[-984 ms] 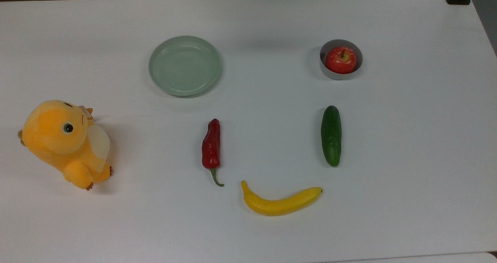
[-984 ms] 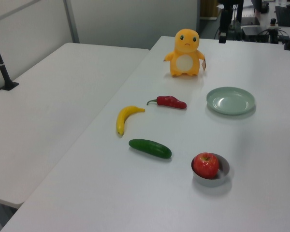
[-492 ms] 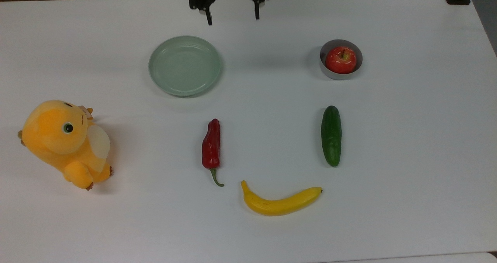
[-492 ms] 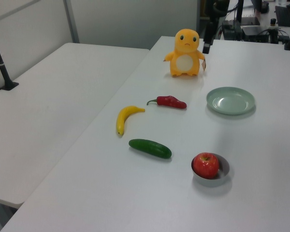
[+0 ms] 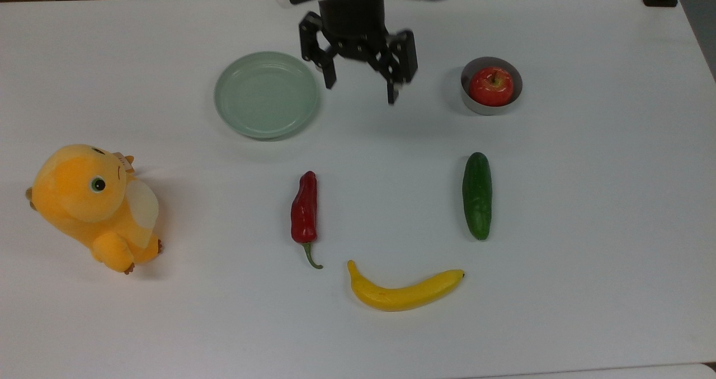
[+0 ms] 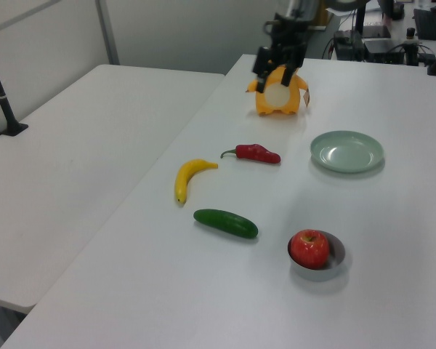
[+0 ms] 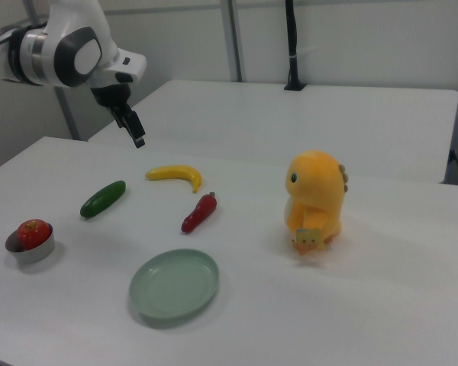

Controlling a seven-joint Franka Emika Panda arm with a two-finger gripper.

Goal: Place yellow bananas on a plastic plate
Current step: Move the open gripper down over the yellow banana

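Approach stage: gripper (image 5: 361,91) hung spread wide and empty between plastic plate (image 5: 267,94) and apple bowl (image 5: 491,86) — yellow banana (image 5: 404,290) lay untouched near table's (image 5: 587,211) front edge, past chilli (image 5: 304,211) and cucumber (image 5: 477,194) — next likely called for reaching across and descending over its middle.

Bright, even light; perhaps slight softness.

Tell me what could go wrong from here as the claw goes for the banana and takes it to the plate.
The red chili lies close to the banana's stem end, so the open claw could nudge it on the way down. The banana is curved and smooth, so a grip near one end may let it swing or slip. The plate is shallow; a high release might let it roll out.
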